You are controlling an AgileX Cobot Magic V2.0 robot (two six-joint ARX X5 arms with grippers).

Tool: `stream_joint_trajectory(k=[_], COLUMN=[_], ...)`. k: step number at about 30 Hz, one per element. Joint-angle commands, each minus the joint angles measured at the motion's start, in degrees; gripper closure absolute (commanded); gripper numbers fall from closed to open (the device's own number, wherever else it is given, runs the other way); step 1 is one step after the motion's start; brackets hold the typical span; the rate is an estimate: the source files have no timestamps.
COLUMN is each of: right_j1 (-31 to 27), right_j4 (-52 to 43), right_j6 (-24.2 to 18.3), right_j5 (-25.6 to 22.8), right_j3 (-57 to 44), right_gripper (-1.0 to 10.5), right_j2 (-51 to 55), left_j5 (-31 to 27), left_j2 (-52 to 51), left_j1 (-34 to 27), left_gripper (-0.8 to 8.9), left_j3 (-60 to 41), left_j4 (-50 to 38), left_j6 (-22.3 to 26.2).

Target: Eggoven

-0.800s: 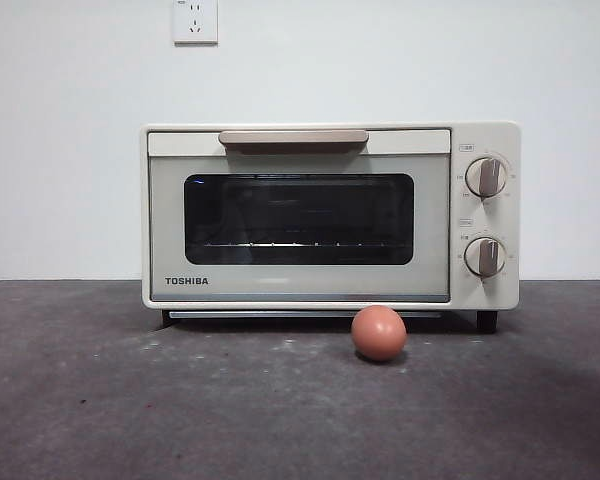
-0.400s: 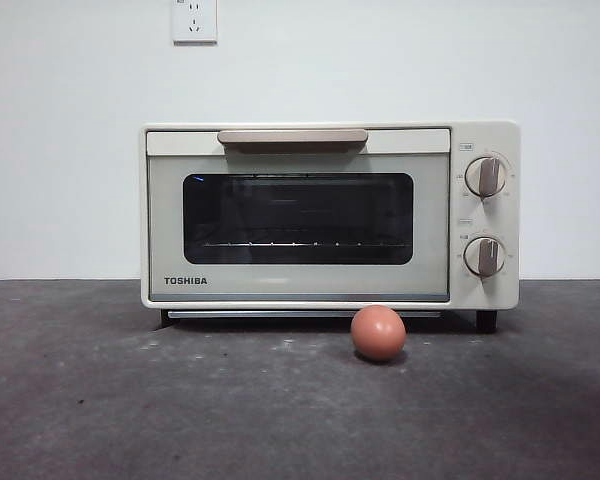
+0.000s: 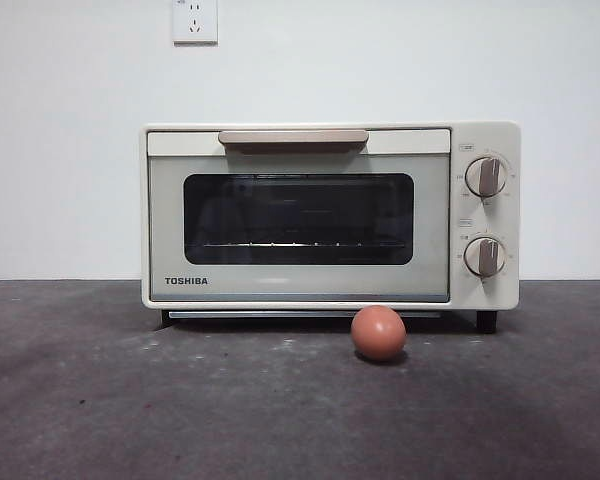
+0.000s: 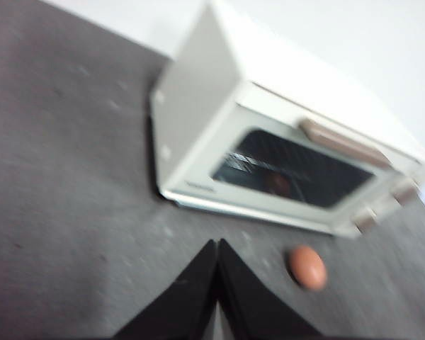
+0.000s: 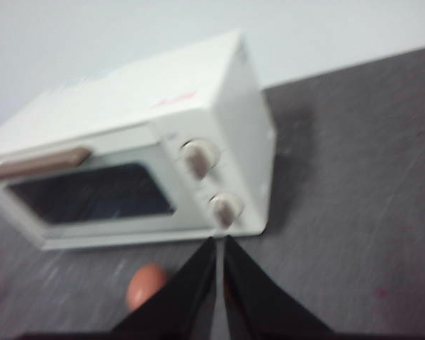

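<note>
Before the closed oven (image 3: 330, 215), egg (image 3: 379, 332) on table, apart from both clenched claws

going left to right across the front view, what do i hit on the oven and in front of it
TOSHIBA logo → wooden door handle → egg on the table before the toaster oven → its two grey knobs

Dark grey tabletop (image 3: 100, 410), matte, w/ small pale flecks and scuffs scattered across it (most visible toward the middle). Behind it a plain white wall (image 3: 60, 150), no marks. White wall socket (image 3: 195, 20) high up near the top edge, left of centre, partly cut off by the frame. Table meets wall in a straight level line. Wrist views show same grey surface, blurred.
</note>
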State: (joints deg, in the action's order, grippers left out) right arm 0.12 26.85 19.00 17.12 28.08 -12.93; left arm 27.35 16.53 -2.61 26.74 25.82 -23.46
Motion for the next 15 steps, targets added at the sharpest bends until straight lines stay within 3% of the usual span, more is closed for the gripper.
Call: stream_joint_trajectory(k=[1,8,15], right_j1=[0.17,1.92,6.8], right_j4=[6.01,22.75,27.61], right_j6=[-5.11,-15.37,-16.65], right_j5=[3.26,10.45,10.47], right_j3=[5.68,17.53,22.05], right_gripper=[9.4,9.4,9.4], right_j2=[-4.66,-16.39,-21.51], left_j5=[5.16,12.02,12.33], left_j2=[4.98,14.32,17.92], left_j1=[-0.02,1.75,5.77], left_gripper=[8.08,8.08,8.08], left_j3=[5.22,13.81,16.28], left_j4=[3.23,11.93,18.56], left_j6=[6.32,13.62,18.19])
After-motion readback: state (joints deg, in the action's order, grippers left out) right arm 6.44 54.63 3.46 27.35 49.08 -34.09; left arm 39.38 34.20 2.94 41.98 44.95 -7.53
